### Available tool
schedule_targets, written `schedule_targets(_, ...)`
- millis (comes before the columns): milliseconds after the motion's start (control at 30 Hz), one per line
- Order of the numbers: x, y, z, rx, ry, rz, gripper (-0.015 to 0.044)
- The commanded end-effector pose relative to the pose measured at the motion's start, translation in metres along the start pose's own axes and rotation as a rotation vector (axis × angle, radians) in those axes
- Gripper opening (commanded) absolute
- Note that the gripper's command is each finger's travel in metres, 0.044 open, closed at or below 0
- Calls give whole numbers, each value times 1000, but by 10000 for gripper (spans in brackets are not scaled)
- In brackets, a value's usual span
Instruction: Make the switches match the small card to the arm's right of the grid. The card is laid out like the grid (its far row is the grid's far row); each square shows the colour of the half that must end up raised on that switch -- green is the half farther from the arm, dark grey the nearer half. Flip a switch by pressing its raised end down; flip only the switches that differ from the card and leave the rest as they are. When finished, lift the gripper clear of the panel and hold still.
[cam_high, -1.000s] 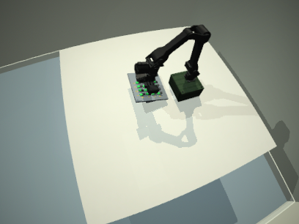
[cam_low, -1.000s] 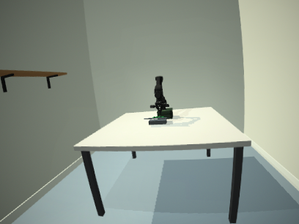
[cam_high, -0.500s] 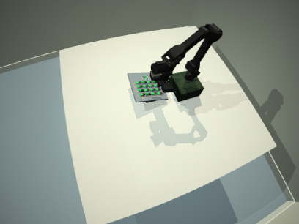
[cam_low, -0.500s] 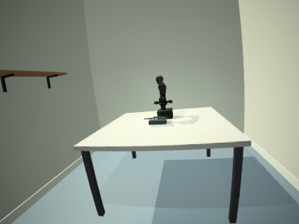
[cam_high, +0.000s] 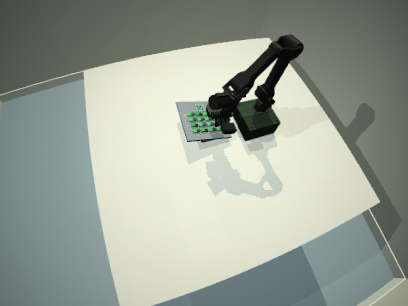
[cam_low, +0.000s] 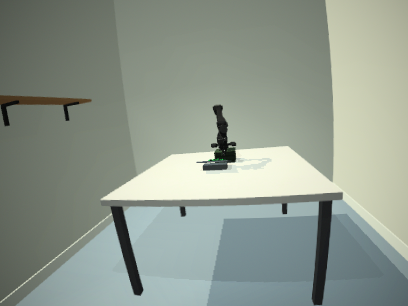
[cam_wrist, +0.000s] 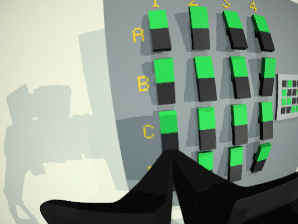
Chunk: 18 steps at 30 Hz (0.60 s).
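Note:
The grey switch panel (cam_wrist: 120, 65) (cam_high: 183, 108) carries rows A, B, C and a lowest row, with columns 1 to 4. Each switch has a green far half and a dark near half. My gripper (cam_wrist: 170, 155) is shut and empty. Its tips appear at the near edge of switch C1 (cam_wrist: 168, 123) in the wrist view; contact cannot be told. The fingers hide the lowest switch of column 1 and part of its neighbour (cam_wrist: 205, 161). The small card (cam_wrist: 279, 106) (cam_high: 200, 108) shows mixed green and dark squares; its right side is cut off in the wrist view. Which halves are raised is hard to tell.
The dark green base box (cam_high: 257, 120) (cam_low: 225, 155) stands close beside the panel, under the arm (cam_high: 260, 65) (cam_low: 221, 125). The white table (cam_high: 150, 200) (cam_low: 225, 185) carries them. A brown shelf (cam_low: 45, 100) is on the wall at the left of the exterior view.

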<state>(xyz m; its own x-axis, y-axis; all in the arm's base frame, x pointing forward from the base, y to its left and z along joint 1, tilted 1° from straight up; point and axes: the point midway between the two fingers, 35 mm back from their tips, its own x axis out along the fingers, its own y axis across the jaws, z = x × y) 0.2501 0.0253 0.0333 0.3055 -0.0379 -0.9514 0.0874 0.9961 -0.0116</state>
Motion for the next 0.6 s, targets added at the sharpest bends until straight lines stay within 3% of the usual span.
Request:
schedule_targets(0, 6, -1, -3, 0, 11, -7, 0)
schedule_targets(567, 20, -1, -4, 0, 10, -7, 0)
